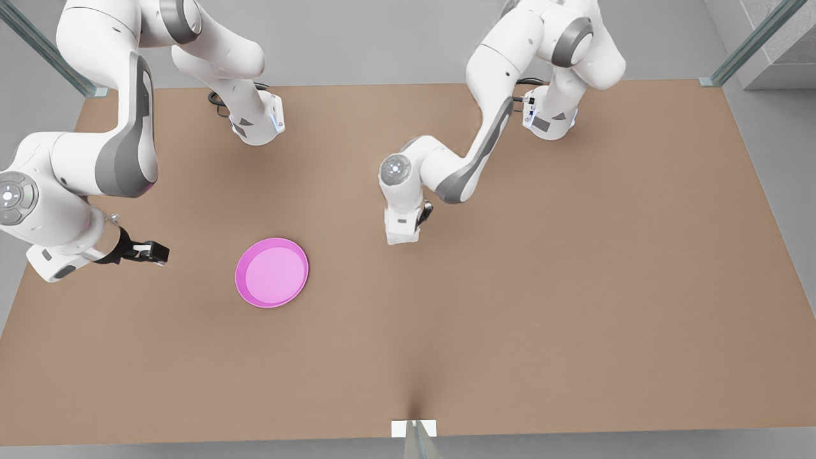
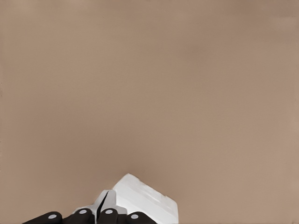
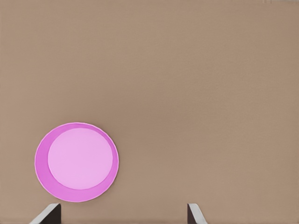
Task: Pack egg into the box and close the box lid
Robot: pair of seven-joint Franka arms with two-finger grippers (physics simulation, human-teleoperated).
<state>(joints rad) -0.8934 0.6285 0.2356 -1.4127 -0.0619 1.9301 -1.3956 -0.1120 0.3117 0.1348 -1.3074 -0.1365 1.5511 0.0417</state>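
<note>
- The box is sitting on the surface as a white block, well apart from the pink plate, off to the plate's side toward the front view's right. You cannot tell from here whether its lid is fully down or whether the egg is lying inside.
- The left gripper is hanging right at the box's near edge, its fingers drawn together with nothing between them. The box is lying just beyond the tips, not between them.
- The right gripper is waiting on the plate's other side, fingers spread wide and carrying nothing.
- You are probably working at the lid-closing end of the task, so watch the contact. Because the closed fingers are meeting the box near one edge, a downward or sideways push could be skidding the light carton across the surface or tipping it instead of seating the lid.
- If the lid is catching on an egg sitting high, pressing harder could be popping it open again.
</note>
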